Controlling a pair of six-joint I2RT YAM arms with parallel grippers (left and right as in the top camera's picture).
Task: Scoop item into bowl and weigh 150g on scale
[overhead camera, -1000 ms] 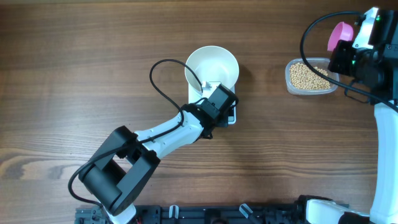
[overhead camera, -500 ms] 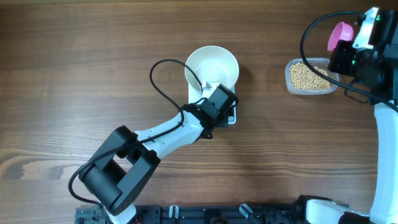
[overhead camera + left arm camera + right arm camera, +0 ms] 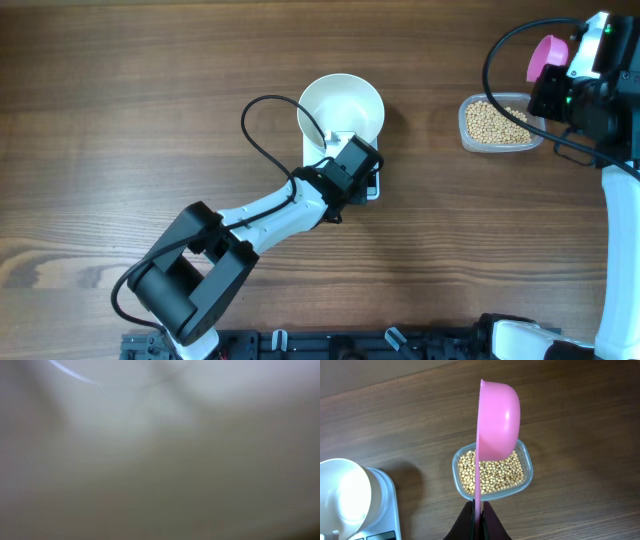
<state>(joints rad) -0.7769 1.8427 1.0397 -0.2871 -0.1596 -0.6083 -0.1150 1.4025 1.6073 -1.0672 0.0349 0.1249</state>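
The white bowl (image 3: 340,105) stands empty on the white scale (image 3: 373,186), which my left arm mostly covers. My left gripper (image 3: 335,143) is at the scale's front panel. The left wrist view is only a white blur, so its fingers are hidden; it is shut, and I cannot tell whether it touches the panel. My right gripper (image 3: 478,506) is shut on the handle of a pink scoop (image 3: 497,420), held on edge above the tan beans (image 3: 492,472). The bowl (image 3: 342,495) and scale (image 3: 382,505) sit at the left of that view.
The beans (image 3: 497,121) fill a clear plastic container (image 3: 468,140) at the right of the brown wooden table. My left arm's black cable (image 3: 262,150) loops beside the bowl. Black fixtures (image 3: 330,345) line the near edge.
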